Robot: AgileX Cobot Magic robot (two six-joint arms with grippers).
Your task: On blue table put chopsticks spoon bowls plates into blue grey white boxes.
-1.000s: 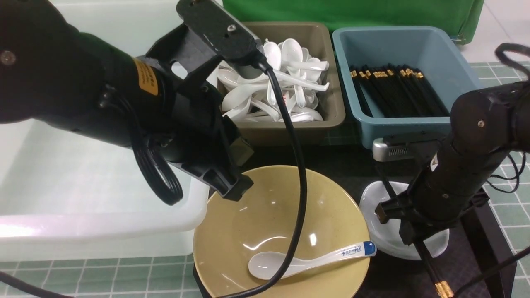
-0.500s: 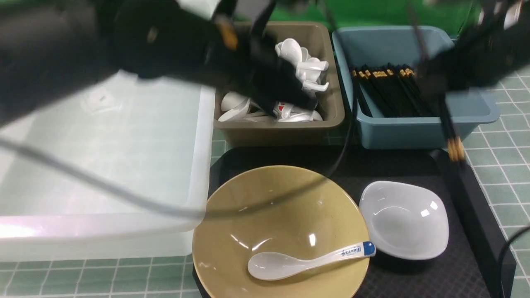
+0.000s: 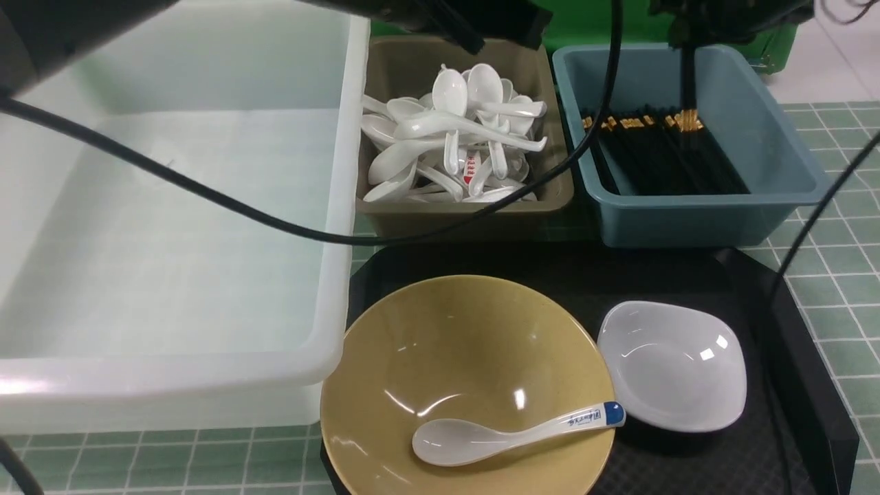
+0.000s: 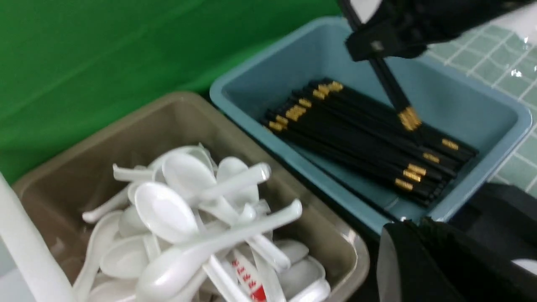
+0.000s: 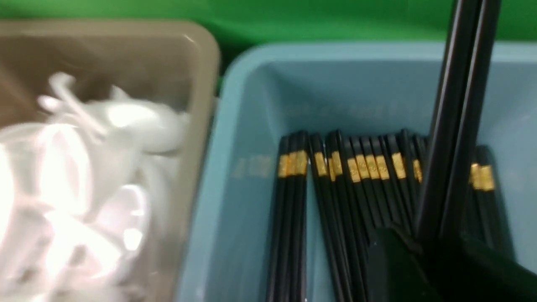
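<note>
While I was watching from my remote station, the right fingers point(image 4: 377, 44) were grasping a pair of chopsticks point(image 3: 686, 82) by its middle. The pair hung almost upright over the blue box point(image 3: 777, 144), with its gold-banded ends down, close above the pile of chopsticks point(image 3: 653, 161) that lay inside this box. Whether the ends touched the pile, I could not tell.

The left fingers point(image 4: 419, 260) were clenched with nothing between them, and they hovered above the grey-brown box point(image 3: 553, 196), which was full of white spoons point(image 3: 454, 137). This box stood between the blue box and the big white box point(image 3: 338, 206), close to both.

Nearer to me, a black tray point(image 3: 687, 275) lay on the green tiled counter point(image 3: 845, 275), just in front of the two smaller boxes. On the tray rested a yellow bowl point(image 3: 467, 344) with one spoon point(image 3: 509, 434) inside it. The blue end of its handle leaned on the rim and pointed toward the small white dish point(image 3: 670, 368). This dish sat just beside the bowl, on the right side, also on the tray.
</note>
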